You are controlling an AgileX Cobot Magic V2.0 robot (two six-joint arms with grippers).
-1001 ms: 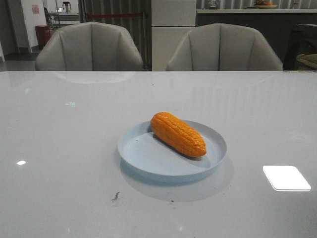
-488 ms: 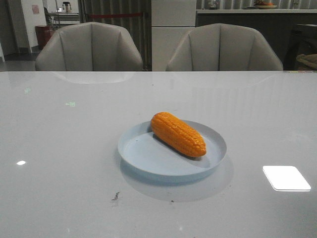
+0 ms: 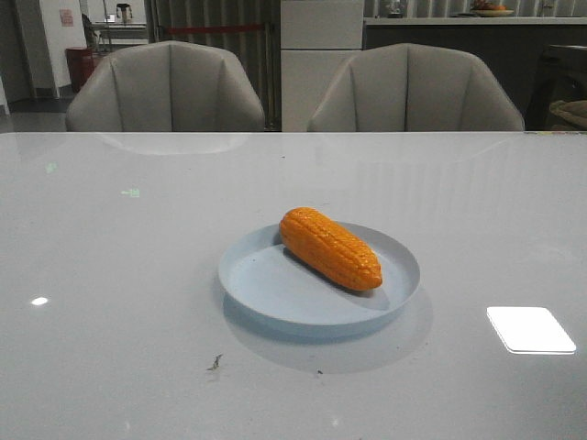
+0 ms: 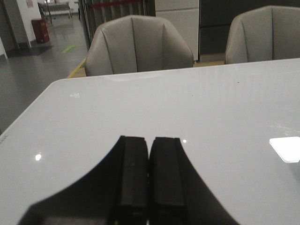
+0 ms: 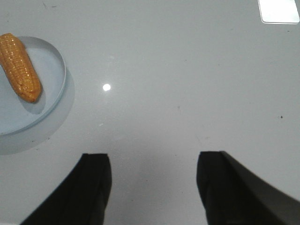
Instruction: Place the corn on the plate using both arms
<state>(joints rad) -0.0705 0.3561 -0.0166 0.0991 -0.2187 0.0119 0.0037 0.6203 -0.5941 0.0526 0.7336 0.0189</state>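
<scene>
Front view: a glossy pale grey counter (image 3: 119, 275) fills most of the frame, with two grey chairs (image 3: 165, 87) along the top edge. Just right of centre sits the plate (image 3: 266, 284), round and pale blue. The corn (image 3: 330, 248) lies inside it, resting on the plate's floor. Its long axis runs diagonally, from the blunt end at upper left to the tapered end at lower right. Neither arm shows in this view, and nothing touches the corn.

Left wrist view: the left pincer (image 4: 149, 178) rises from the bottom centre of the frame, its two dark fingers pressed together, clenched on nothing. Ahead of it lies bare counter, with the chairs at the top. Corn and plate are out of sight here.

Right wrist view: the right pincer (image 5: 152, 185) stands released, its two dark fingers spread wide at the bottom of the frame, nothing between them. The plate and corn sit in the upper left corner, well apart from the fingers. The corn's tapered end points toward the lower right.

Judging from this, the corn is already placed and the task looks finished. The right arm appears the nearer one, since only its camera catches the plate
</scene>
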